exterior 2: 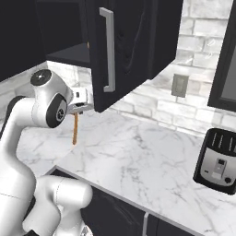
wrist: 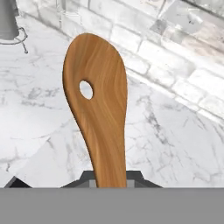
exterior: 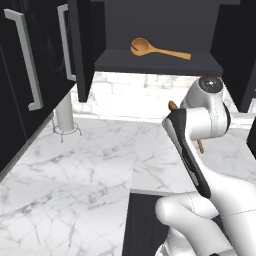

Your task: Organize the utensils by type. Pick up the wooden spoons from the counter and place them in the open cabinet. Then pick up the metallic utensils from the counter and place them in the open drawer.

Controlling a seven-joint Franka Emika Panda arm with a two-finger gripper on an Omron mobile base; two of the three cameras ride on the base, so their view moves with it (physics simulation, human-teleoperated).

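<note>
Wooden, the slotted spoon (wrist: 98, 118) stands clamped by its handle in the tool (exterior 2: 77, 107), long axis running straight out from the closed jaws, with the open cabinet (exterior: 157, 62) above and ahead, already holding one spoon (exterior: 156, 49).

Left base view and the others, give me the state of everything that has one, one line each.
Upper cabinet: open, door swung out.
Wooden spoon on the shelf: lying flat inside the cabinet.
Second wooden spoon: held above the counter.
Tool: shut on the second wooden spoon.
Drawer: open below the counter edge.
</note>
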